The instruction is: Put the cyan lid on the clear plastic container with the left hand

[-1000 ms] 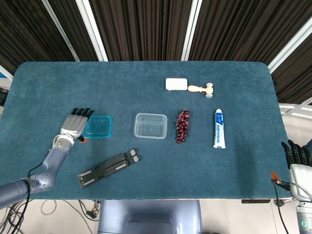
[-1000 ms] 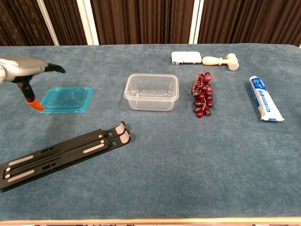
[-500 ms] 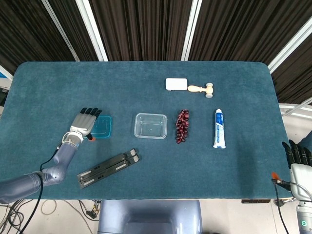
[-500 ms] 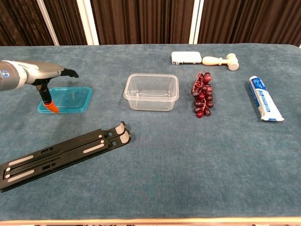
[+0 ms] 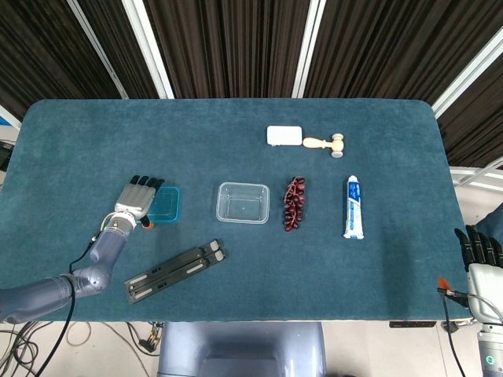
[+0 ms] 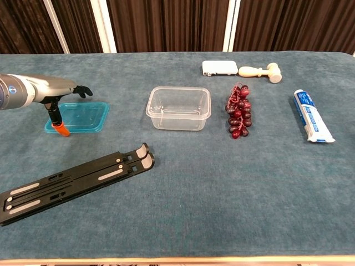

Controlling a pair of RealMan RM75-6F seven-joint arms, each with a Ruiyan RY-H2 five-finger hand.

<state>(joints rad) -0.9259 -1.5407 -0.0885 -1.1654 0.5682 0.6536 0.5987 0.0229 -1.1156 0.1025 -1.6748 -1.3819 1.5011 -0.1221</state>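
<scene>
Left of the clear plastic container (image 5: 243,203), the cyan lid (image 5: 165,203) lies flat on the bench (image 5: 236,141), with the left hand (image 5: 136,199) flat over its far-from-container edge, fingers spread, holding nothing as far as I can judge. An orange-tipped thumb points down at the lid's near corner in the chest view.

Risks, judged: lid is thin and flat on fabric, so fingers may skate over it or shove it sideways instead of getting under an edge. A one-edge pinch could let it tilt and drop in transit. Seating could go askew if it arrives rotated, and a light, empty container may slide when pressed.

Around the container: black folding stand (image 5: 176,271) on the near side and toward the lid, close to the hand's path but not between lid and container. Dark grapes (image 5: 293,203) just beside the container on the side away from the lid, toothpaste tube (image 5: 353,206) further that way. White box (image 5: 284,135) and wooden mallet (image 5: 325,144) beyond it. Path from lid to container looks clear. Right hand (image 5: 478,255) rests off the bench edge, well away; whether its fingers are apart or curled I cannot tell.
</scene>
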